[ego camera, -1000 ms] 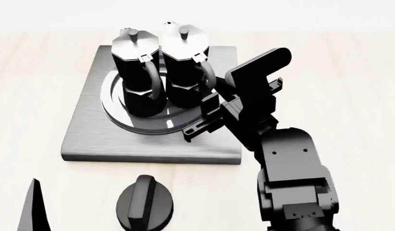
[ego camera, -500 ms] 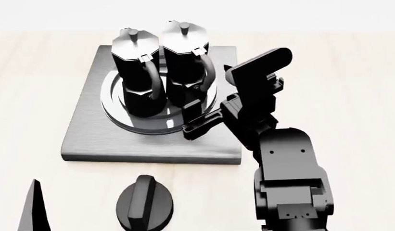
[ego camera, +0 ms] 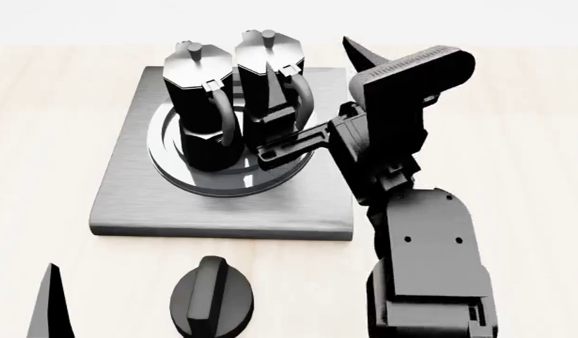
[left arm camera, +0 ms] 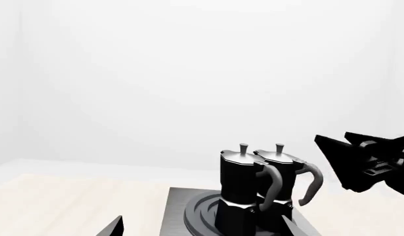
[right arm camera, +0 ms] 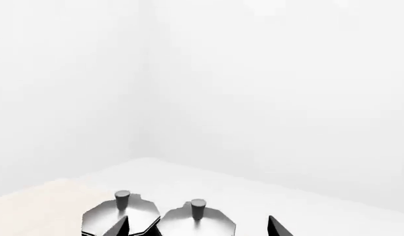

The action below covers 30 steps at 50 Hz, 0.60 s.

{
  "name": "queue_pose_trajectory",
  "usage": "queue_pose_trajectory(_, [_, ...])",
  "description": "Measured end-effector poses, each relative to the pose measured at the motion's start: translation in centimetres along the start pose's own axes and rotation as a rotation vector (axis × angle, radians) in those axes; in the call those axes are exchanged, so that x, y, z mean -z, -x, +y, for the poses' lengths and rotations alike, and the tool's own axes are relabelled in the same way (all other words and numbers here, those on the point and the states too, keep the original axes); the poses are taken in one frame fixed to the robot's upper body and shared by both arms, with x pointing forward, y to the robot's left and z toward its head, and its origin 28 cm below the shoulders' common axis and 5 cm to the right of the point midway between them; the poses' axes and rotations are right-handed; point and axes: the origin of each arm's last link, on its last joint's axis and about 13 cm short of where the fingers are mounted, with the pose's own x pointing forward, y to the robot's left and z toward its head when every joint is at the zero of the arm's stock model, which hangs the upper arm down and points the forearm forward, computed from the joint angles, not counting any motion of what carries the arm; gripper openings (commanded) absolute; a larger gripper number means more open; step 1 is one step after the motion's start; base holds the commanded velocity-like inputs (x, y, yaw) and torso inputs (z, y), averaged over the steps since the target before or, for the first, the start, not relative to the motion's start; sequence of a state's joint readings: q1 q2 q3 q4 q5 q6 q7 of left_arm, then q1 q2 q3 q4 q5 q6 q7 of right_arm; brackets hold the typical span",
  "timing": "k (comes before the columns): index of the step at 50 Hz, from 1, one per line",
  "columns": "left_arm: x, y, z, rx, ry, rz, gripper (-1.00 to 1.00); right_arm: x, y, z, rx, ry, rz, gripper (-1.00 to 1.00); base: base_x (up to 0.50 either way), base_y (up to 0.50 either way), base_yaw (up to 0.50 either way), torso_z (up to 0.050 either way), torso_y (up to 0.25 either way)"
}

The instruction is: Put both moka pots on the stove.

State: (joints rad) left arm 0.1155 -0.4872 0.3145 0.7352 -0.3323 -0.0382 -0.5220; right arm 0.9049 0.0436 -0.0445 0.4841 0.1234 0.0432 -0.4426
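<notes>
Since both pots belong on the burner, I read the scene from the table (ego camera: 514, 105) down: the pale wood fills the head view, and the stove (ego camera: 129, 197) sits left of centre on it. The two moka pots (ego camera: 202, 105) (ego camera: 269, 84) stand upright side by side on its ring burner (ego camera: 167, 151), handles turned toward me, just beside each other; I judge the placing done. My right gripper (ego camera: 312, 95) sits right of centre, its jaws spread wide and holding nothing, one finger low beside the right pot's handle, the other raised clear of the lid. Whether that low finger touches the pot, I cannot tell. My left gripper (ego camera: 52, 303) shows only a tip at lower left, its opening hidden. The knob (ego camera: 212, 296) lies along the bottom edge.
</notes>
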Motion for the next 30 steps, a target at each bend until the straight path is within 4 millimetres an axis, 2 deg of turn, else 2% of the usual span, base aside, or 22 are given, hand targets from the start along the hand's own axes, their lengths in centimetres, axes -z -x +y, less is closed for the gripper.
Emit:
queue_pose_trajectory(6, [0.0,0.0,0.0,0.000,-0.001,-0.001,1.00,-3.0,2.4,2.1,0.043,0.027,-0.105,1.00,0.00,0.00,0.00,0.000,0.000])
queue_pose_trajectory(10, [0.0,0.0,0.0,-0.002,-0.002,-0.002,1.00,-4.1,4.4,3.5,0.076,0.061,-0.147,1.00,0.00,0.00,0.00,0.000,0.000])
queue_pose_trajectory(21, [-0.2,0.0,0.1,-0.011,-0.006,-0.006,1.00,-5.5,9.7,6.9,0.134,0.162,-0.219,1.00,0.00,0.00,0.00,0.000,0.000])
queue_pose_trajectory(30, [-0.3,0.0,0.2,-0.014,-0.009,-0.009,1.00,-5.9,13.4,8.9,0.163,0.194,-0.252,1.00,0.00,0.00,0.00,0.000,0.000])
